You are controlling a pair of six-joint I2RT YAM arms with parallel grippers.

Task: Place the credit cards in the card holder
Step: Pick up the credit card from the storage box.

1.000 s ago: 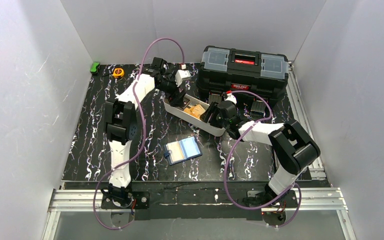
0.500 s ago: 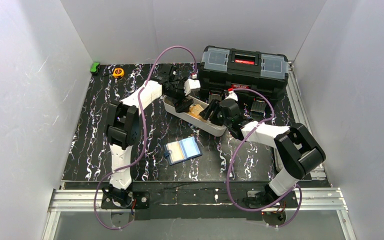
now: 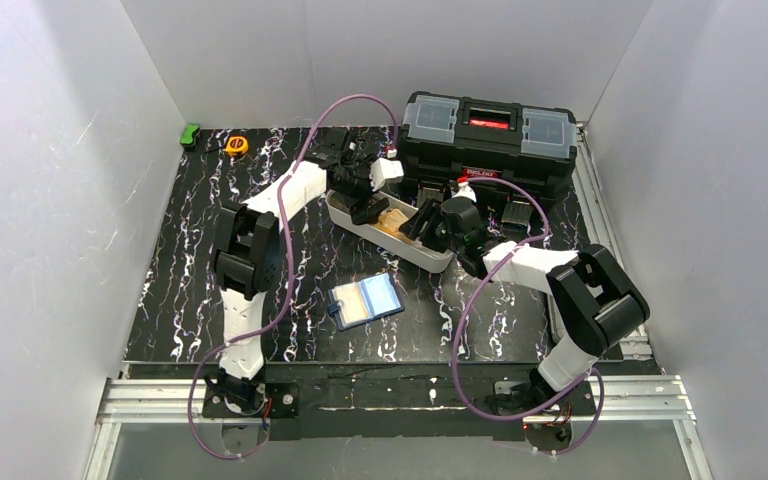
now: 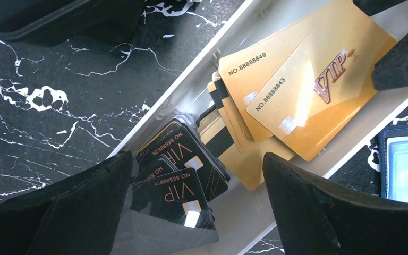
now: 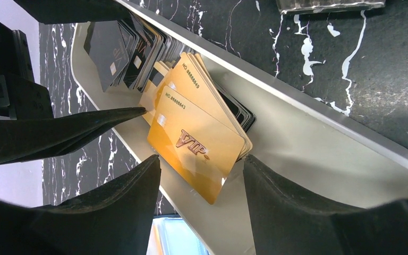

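Carefully: my right gripper (image 5: 202,159) straddles the top gold card (image 5: 196,138), pinched or not I cannot tell; left gripper (image 4: 197,159) hangs open. Lift only that one.

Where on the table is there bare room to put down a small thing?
Free: the strip left of the left arm, from the tape measure to the near edge; also the strip before the wallet. Crowded: the tray, with the left gripper and right gripper over it, close by the toolbox.

VIP, NO.88888843 stood on top gold card (image 4: 319,101); NO.88888849 on lower gold card (image 4: 247,66) at its 10 o'clock; VIP, NO.88888811 on black card (image 4: 175,194).
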